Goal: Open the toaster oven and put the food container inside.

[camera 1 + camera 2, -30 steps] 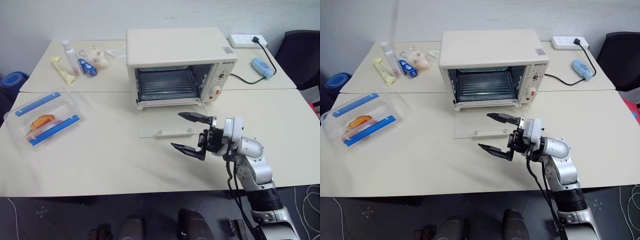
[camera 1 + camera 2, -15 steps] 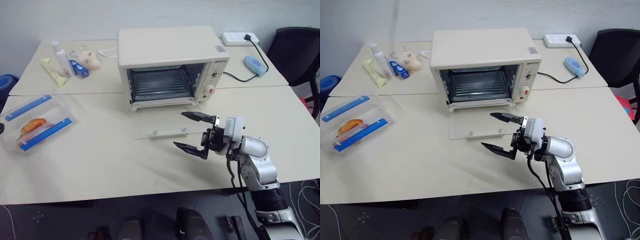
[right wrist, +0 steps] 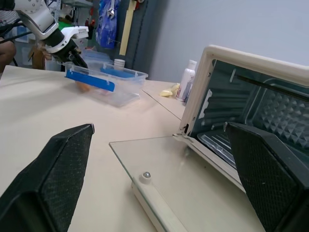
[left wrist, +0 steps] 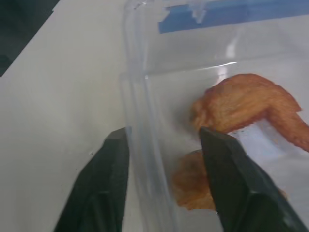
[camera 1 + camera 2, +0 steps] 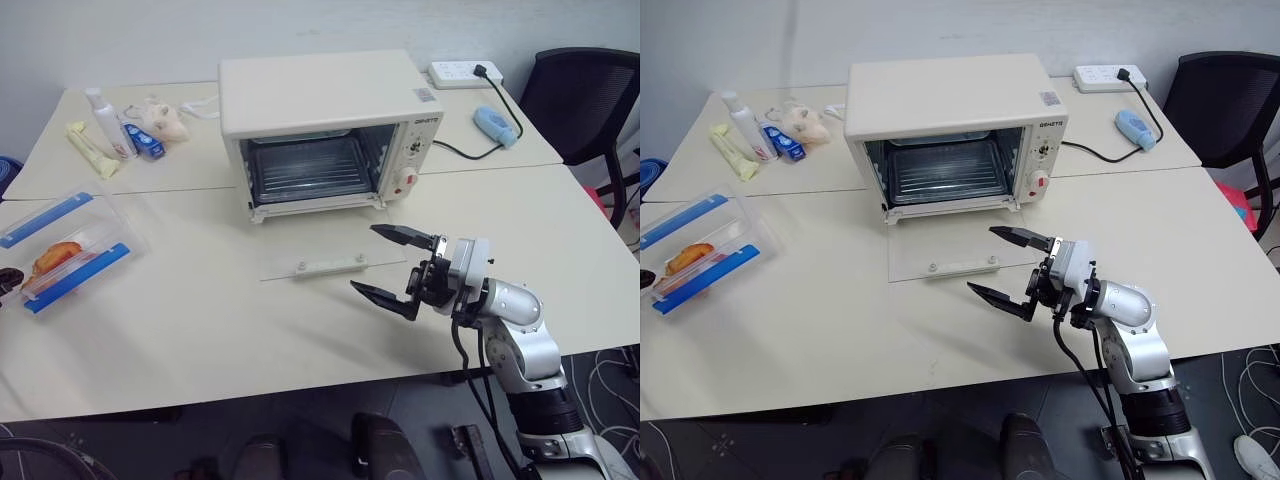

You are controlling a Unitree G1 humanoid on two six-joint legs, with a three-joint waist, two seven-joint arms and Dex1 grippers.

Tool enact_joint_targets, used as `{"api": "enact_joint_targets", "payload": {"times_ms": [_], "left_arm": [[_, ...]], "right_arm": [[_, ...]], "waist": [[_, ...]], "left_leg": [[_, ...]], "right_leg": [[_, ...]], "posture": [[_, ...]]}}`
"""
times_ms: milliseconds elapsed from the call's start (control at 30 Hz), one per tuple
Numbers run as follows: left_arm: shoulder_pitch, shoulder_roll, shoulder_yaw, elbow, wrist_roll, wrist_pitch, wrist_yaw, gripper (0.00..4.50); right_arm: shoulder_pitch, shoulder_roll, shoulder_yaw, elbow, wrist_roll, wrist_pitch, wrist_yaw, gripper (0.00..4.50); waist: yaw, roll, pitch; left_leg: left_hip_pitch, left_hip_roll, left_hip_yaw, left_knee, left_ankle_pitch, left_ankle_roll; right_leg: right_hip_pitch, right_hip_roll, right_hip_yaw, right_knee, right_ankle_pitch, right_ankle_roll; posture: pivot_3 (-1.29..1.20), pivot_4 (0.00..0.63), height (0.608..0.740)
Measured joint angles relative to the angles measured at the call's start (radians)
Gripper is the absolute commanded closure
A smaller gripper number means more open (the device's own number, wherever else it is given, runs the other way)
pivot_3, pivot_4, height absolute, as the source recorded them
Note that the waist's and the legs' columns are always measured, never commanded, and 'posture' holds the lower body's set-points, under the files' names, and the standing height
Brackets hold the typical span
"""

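The left gripper's (image 4: 164, 140) two black fingers straddle the end wall of the food container (image 5: 62, 245), a clear rectangular plastic box with two blue side clips and orange fried food inside: one finger sits outside the wall, the other inside over the lid area above the food. The gap between them is moderate, and whether the pads already press the plastic cannot be told. In the right wrist view this gripper (image 3: 72, 50) reaches down onto the container's far end.

The right gripper (image 5: 395, 265) hangs with its black fingers spread wide and nothing between them, well above the table (image 5: 200, 320), near the front edge of the oven's door.

The toaster oven (image 5: 325, 125), a large cream-white boxy appliance with knobs and a red button on its right panel, stands at the table's middle with its glass door (image 5: 325, 262) dropped flat on the tabletop and the wire rack exposed. The container lies at the table's left edge, well apart from the oven.
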Motion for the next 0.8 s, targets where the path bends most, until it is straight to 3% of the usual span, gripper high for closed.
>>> {"api": "enact_joint_targets", "payload": {"times_ms": [100, 167, 300, 567, 667, 800], "left_arm": [[0.013, -0.011, 0.026, -0.025, 0.01, -0.001, -0.005, 3.98], [0.028, -0.027, 0.041, -0.07, 0.013, 0.015, -0.005, 4.33], [0.048, -0.055, 0.085, -0.179, 0.008, 0.072, 0.003, 4.33], [0.039, -0.141, 0.157, -0.778, -0.155, 0.52, 0.019, 4.33], [0.004, -0.213, 0.148, -0.926, -0.221, 0.642, 0.038, 4.33], [-0.089, -0.407, 0.057, -1.049, -0.28, 0.684, 0.164, 4.33]], "right_arm": [[0.0, -0.002, 0.0, 0.0, -0.003, 0.0, -0.004, 0.0], [0.001, -0.006, -0.001, 0.003, -0.004, 0.0, -0.006, 0.0], [0.012, -0.026, -0.006, 0.01, -0.012, 0.0, -0.007, 0.0], [0.114, -0.112, -0.103, 0.026, -0.013, -0.001, -0.015, 0.0], [0.152, -0.12, -0.129, 0.03, -0.015, -0.002, -0.026, 0.0], [0.209, -0.122, -0.159, 0.024, -0.022, -0.003, -0.047, 0.0]], "waist": [[0.001, 0.0, 0.0], [0.001, 0.0, 0.0], [0.003, -0.002, 0.0], [0.027, -0.004, 0.001], [0.025, -0.003, 0.001], [0.028, -0.004, 0.001]], "left_leg": [[0.0, 0.0, 0.0, 0.0, 0.0, 0.0], [0.0, 0.0, 0.0, 0.0, 0.0, 0.0], [-0.001, 0.0, 0.0, 0.001, 0.0, 0.0], [-0.001, -0.001, -0.002, 0.002, 0.0, 0.001], [-0.001, 0.0, -0.002, 0.002, 0.0, 0.0], [-0.001, 0.0, -0.002, 0.005, 0.0, 0.0]], "right_leg": [[0.0, 0.0, 0.0, 0.0, 0.0, 0.0], [0.0, -0.001, 0.0, 0.001, 0.0, 0.0], [0.0, -0.001, 0.0, 0.001, 0.0, 0.0], [0.0, -0.003, 0.001, 0.001, 0.0, 0.0], [0.0, -0.002, 0.002, 0.002, 0.0, 0.0], [0.0, -0.002, 0.003, 0.003, 0.0, 0.0]], "posture": [[0.0, 0.15, 0.74], [0.0, 0.15, 0.74], [0.0, 0.15, 0.74], [0.0, 0.15, 0.74], [0.0, 0.15, 0.74], [0.0, 0.15, 0.74]]}}
